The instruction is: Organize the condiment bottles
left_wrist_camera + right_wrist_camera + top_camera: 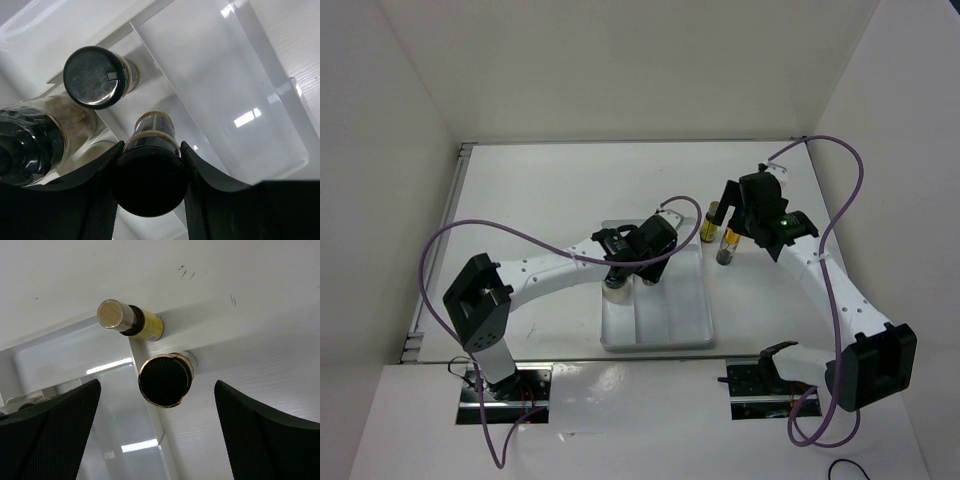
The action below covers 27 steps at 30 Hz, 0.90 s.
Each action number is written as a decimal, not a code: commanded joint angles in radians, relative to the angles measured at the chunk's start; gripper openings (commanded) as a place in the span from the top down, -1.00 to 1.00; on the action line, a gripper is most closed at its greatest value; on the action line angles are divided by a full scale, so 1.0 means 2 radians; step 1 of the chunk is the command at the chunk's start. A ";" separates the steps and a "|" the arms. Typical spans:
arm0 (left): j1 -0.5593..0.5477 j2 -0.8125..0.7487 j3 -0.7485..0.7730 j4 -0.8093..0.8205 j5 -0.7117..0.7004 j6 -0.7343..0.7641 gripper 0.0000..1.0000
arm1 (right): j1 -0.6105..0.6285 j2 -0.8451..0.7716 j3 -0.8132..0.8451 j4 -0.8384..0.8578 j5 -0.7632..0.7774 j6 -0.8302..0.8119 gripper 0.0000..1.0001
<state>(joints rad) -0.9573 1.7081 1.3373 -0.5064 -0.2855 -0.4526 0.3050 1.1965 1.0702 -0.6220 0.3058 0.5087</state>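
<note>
My left gripper is shut on the black cap of a small clear glass bottle, held upright inside the white tray. Beside it in the tray stand another black-capped bottle and a squat wide jar. In the top view this gripper hangs over the tray's back half. My right gripper is open above two slim yellow-amber bottles: one lies between its fingers but lower down, the other stands farther off. Both bottles stand on the table just right of the tray.
The tray lies in the middle of the table, its front compartments bare. Its right wall runs just left of my right gripper. White walls enclose the table on the left, back and right. Purple cables loop over both arms.
</note>
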 commanded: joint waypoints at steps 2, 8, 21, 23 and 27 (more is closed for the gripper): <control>-0.002 0.003 -0.017 0.032 -0.013 -0.019 0.47 | -0.001 0.002 -0.002 0.004 0.001 0.006 -0.97; -0.002 0.013 -0.029 0.043 -0.018 -0.024 0.39 | -0.001 0.006 -0.002 0.004 -0.005 0.002 -0.97; -0.002 0.030 -0.034 0.048 -0.018 -0.024 0.01 | -0.001 0.016 -0.007 0.009 -0.014 0.002 -0.97; -0.002 0.030 -0.034 0.048 -0.018 -0.029 -0.16 | -0.001 0.016 -0.007 0.009 -0.014 0.002 -0.95; -0.002 0.019 -0.023 0.038 -0.018 -0.029 -0.49 | -0.001 0.026 -0.007 0.009 -0.014 0.002 -0.88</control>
<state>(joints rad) -0.9577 1.7660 1.2781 -0.4240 -0.3103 -0.4862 0.3050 1.2362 1.0645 -0.6216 0.2752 0.5079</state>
